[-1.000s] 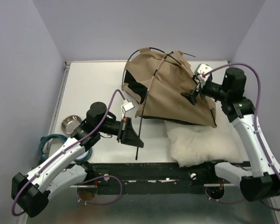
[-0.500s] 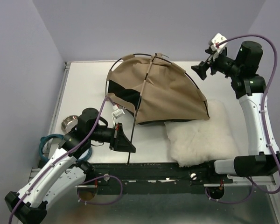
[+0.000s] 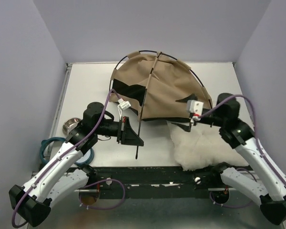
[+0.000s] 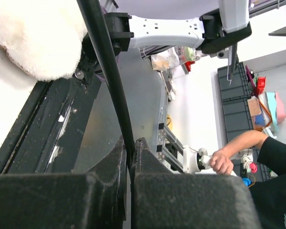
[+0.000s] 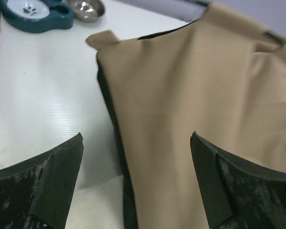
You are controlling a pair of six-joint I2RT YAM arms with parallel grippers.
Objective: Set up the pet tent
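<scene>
Left of pet tent, steel bowl, feeder

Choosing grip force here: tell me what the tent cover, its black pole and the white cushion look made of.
The tent cover looks like matte tan woven cloth, with soft folds. The black pole is a thin smooth rod, faintly glossy, likely fibreglass or plastic; similar ones bend into arcs. The white cushion seems faux fur: fluffy pile, shaggy edge.

Our left arm and right arm wear white shells between black joints; a purple cable loops along each, and the fingers are matte black.
</scene>
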